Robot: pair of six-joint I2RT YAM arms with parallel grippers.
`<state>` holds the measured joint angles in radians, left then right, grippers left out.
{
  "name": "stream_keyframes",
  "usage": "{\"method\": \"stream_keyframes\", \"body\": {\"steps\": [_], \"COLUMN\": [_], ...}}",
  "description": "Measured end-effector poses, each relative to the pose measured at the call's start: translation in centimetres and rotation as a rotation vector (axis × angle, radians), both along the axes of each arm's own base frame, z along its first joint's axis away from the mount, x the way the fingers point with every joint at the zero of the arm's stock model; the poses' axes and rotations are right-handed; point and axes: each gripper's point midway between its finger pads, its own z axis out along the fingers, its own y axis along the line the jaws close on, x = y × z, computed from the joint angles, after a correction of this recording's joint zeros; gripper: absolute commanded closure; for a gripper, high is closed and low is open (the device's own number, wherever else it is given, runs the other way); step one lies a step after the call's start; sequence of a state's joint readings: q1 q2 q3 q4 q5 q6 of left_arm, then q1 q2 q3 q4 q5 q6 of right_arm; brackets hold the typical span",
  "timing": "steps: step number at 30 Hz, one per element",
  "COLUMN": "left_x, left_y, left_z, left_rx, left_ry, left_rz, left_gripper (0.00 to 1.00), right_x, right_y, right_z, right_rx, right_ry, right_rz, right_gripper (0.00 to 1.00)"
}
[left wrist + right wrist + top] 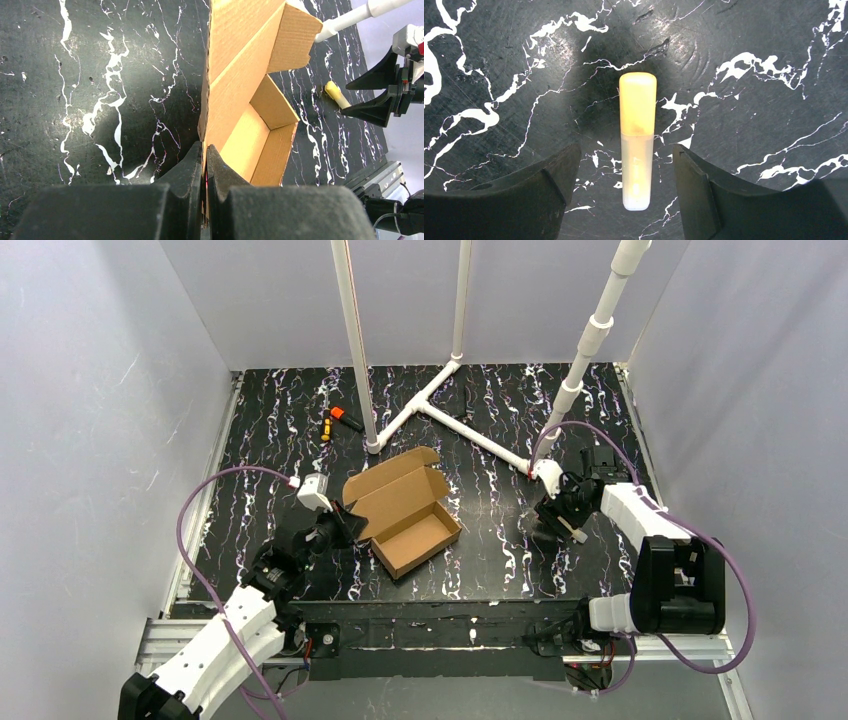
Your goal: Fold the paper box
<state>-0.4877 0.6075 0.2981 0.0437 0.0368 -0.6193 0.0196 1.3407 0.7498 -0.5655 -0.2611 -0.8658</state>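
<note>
Left end effector, top view: closed on the left edge of the raised lid of the paper box, which lies on the table left of centre with its lid flap open. Right end effector: set well apart from the box, toward the right side.
Left wrist view: both jaws are seen pinched on a cardboard edge, with the box tray just beyond.
Right wrist view: jaws are held wide, straddling a yellow-capped cylinder lying on the table, untouched.
</note>
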Motion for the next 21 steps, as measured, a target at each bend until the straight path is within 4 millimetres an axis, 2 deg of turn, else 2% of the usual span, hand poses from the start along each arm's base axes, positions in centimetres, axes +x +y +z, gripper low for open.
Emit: {"method": "stream_keyframes", "body": {"steps": [5, 13, 17, 21], "left_x": [0.0, 0.2, 0.8, 1.7], "left_y": [-0.1, -0.5, -0.7, -0.8], "left_z": [-0.1, -1.9, -2.2, -2.5], "left_rx": [0.003, 0.043, 0.056, 0.068], "left_ry": [0.003, 0.054, 0.048, 0.035], "left_rz": [-0.005, -0.025, -0.023, -0.006], "left_gripper": [1.00, 1.00, 1.00, 1.00], "right_x": [-0.2, -0.6, -0.9, -0.7], "right_y": [0.0, 0.0, -0.1, -0.1], "right_z": [-0.8, -1.2, -1.5, -1.5], "right_rx": [0.000, 0.003, 0.005, 0.005], "right_ry": [0.032, 0.060, 0.077, 0.073], "right_rz": [-0.005, -0.008, -0.009, -0.015], "right_gripper": [0.27, 0.26, 0.27, 0.36]}}
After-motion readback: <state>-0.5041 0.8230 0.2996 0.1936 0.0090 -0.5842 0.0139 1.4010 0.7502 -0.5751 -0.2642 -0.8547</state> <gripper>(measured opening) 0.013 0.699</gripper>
